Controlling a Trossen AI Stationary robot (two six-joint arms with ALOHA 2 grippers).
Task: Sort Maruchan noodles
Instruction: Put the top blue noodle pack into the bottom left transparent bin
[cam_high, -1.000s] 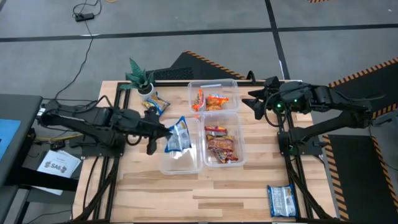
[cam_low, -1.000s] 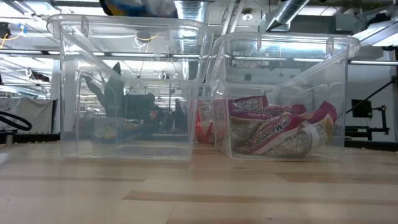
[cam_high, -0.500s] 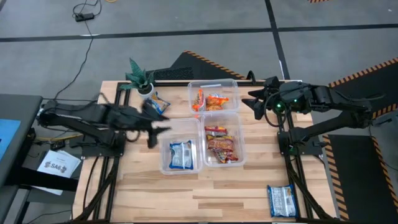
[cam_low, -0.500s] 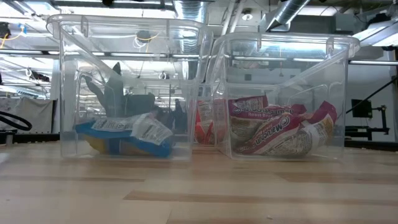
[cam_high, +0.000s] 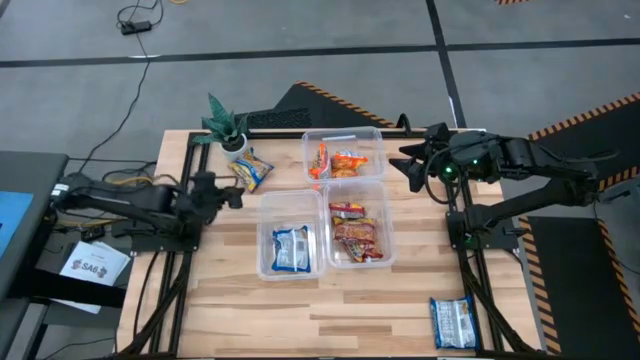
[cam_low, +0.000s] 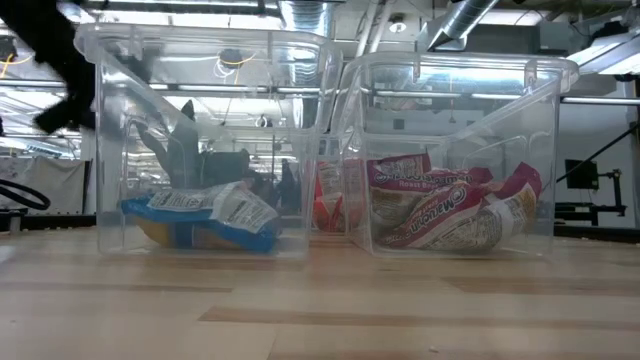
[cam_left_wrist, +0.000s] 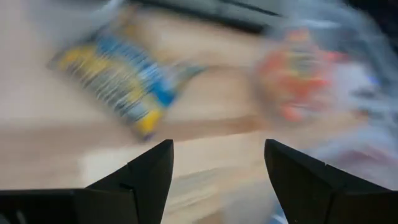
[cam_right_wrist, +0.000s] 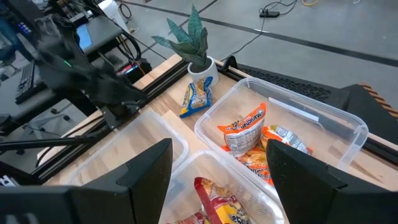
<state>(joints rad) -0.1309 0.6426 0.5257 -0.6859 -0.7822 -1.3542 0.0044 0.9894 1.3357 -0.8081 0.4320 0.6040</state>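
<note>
A blue-and-white noodle packet (cam_high: 291, 248) lies flat on the floor of the near left clear tub (cam_high: 268, 268); the low view shows this packet (cam_low: 200, 215) too. Red packets (cam_high: 355, 235) fill the near right tub. Orange packets (cam_high: 340, 162) sit in the far tub. Another blue-and-yellow packet (cam_high: 250, 168) lies on the table by the plant, ahead of my left gripper (cam_left_wrist: 217, 174). My left gripper (cam_high: 233, 195) is open, left of the tubs, holding nothing. My right gripper (cam_high: 410, 165) hangs open right of the far tub.
A small potted plant (cam_high: 226, 128) stands at the table's far left corner. A further blue packet (cam_high: 452, 322) lies near the table's front right corner. Bare wood (cam_high: 330, 310) stretches in front of the tubs.
My left gripper has opened above the near left tub and let go of the blue-and-white packet. The packet has fallen and now lies flat on the tub's floor. The gripper has then drawn back toward the table's left edge.
</note>
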